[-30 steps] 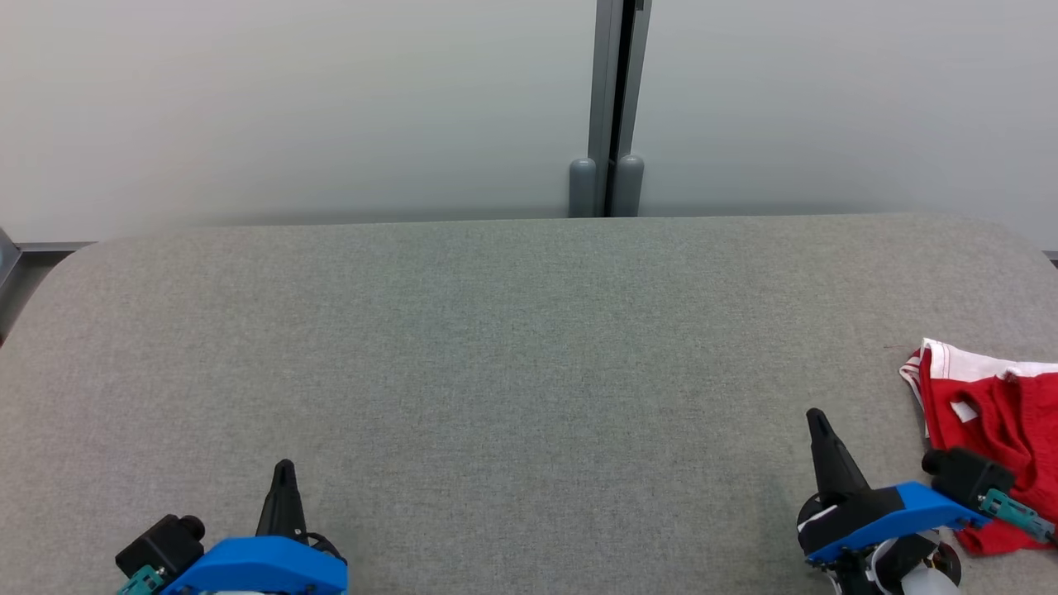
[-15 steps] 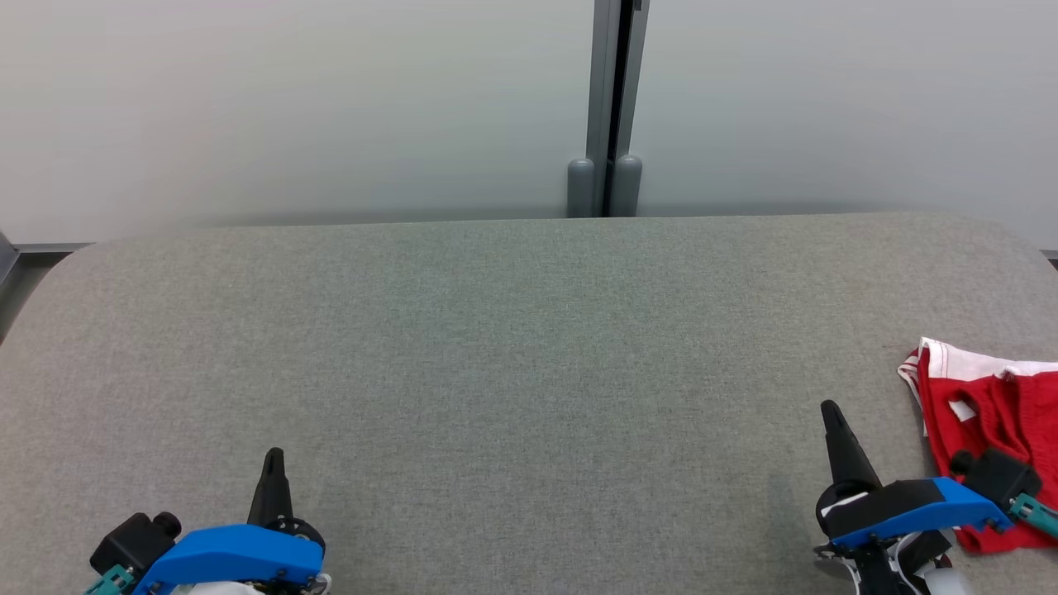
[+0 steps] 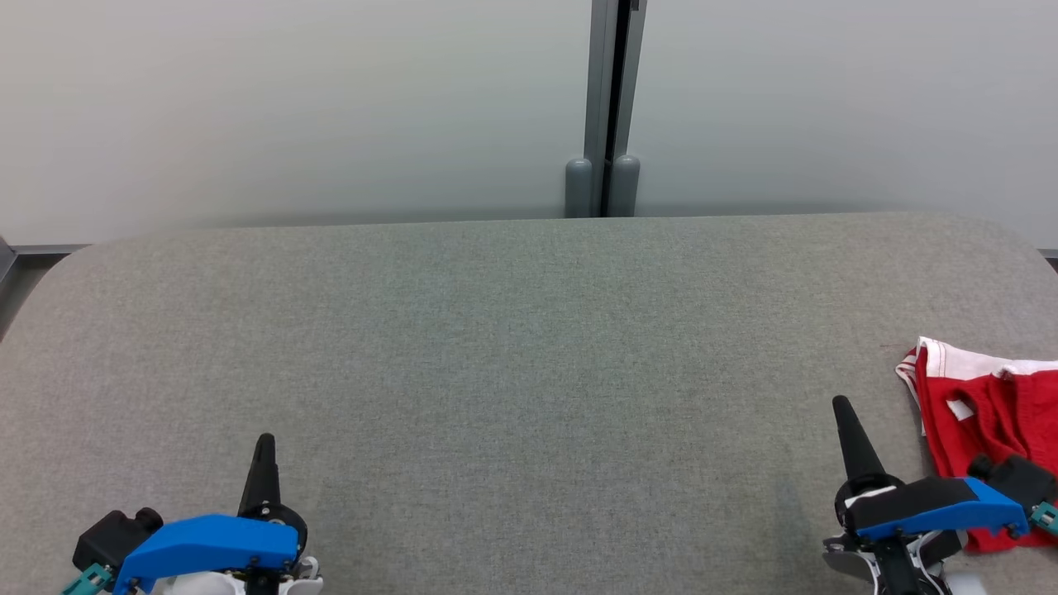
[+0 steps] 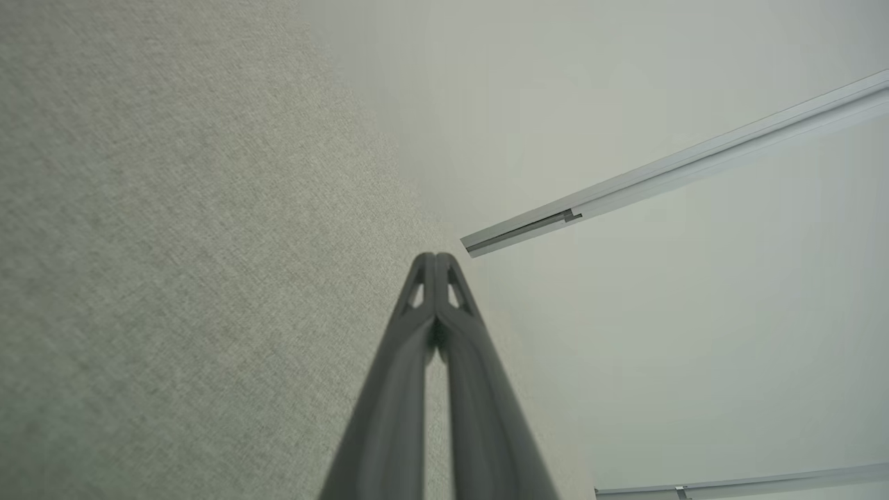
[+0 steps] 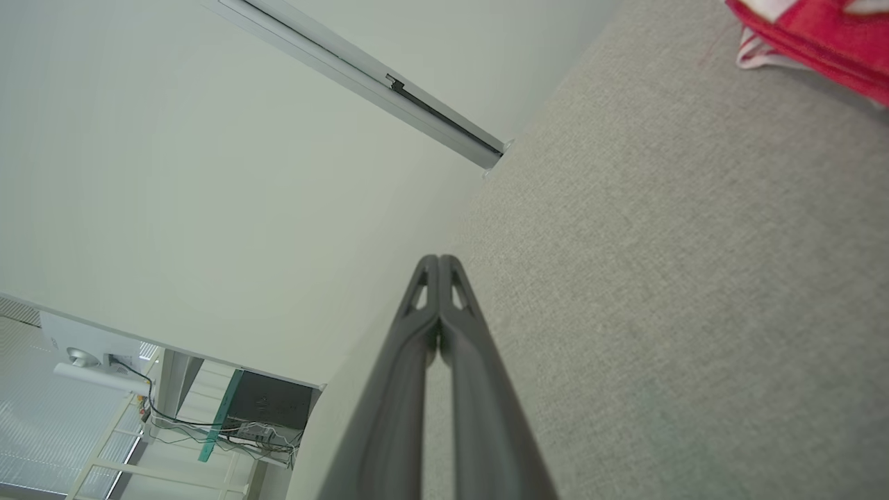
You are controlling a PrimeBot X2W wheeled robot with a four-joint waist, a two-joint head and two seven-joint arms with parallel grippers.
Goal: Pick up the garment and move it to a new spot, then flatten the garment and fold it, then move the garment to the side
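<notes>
The red-and-white garment [image 3: 988,405] is lying bunched at the grey table's [image 3: 529,347] right edge, running out of frame and partly hiding behind the right gripper's [image 3: 842,405] wrist. The left gripper [image 3: 264,440] is sitting near-left. Both are pointing forward, fingers pressed together, empty.

One garment [image 3: 992,409]; one table [image 3: 529,347]; two pincers: left pincer [image 3: 264,440], right pincer [image 3: 841,403].

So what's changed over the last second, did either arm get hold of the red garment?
No. The left gripper slid outward to the left, the right gripper outward to the right, nearer the garment. Both jaws stayed shut and empty. The garment stayed put at the right edge of the table.
</notes>
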